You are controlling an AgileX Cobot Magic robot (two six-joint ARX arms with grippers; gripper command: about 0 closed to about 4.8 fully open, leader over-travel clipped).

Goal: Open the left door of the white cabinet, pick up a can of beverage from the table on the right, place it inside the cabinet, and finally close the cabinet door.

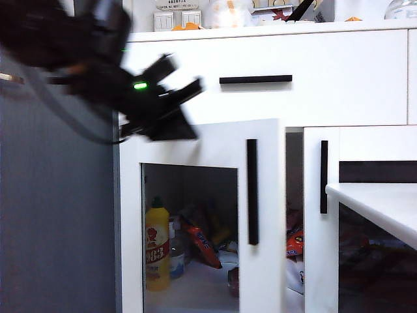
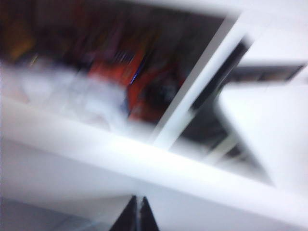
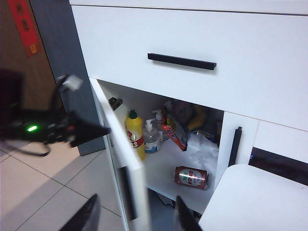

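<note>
The white cabinet [image 1: 313,98] has its left door [image 1: 260,261] swung partly open, black bar handle [image 1: 252,192] facing out. In the right wrist view that left door [image 3: 120,144] stands edge-on. The can of beverage [image 3: 191,177], red and white, lies on its side on the cabinet floor. My left gripper [image 1: 179,130] is blurred and hovers by the door's top edge. In its own view the left gripper [image 2: 137,202] is shut and empty. My right gripper [image 3: 136,214] is open with nothing in it, back from the cabinet, with the door edge showing past its fingers.
A yellow bottle [image 1: 157,244], a clear bottle [image 3: 151,137] and snack packets [image 3: 173,132] crowd the cabinet's back. The right door [image 1: 324,176] is closed. The white table [image 1: 381,202] juts in at the right. A grey panel [image 1: 58,215] flanks the cabinet.
</note>
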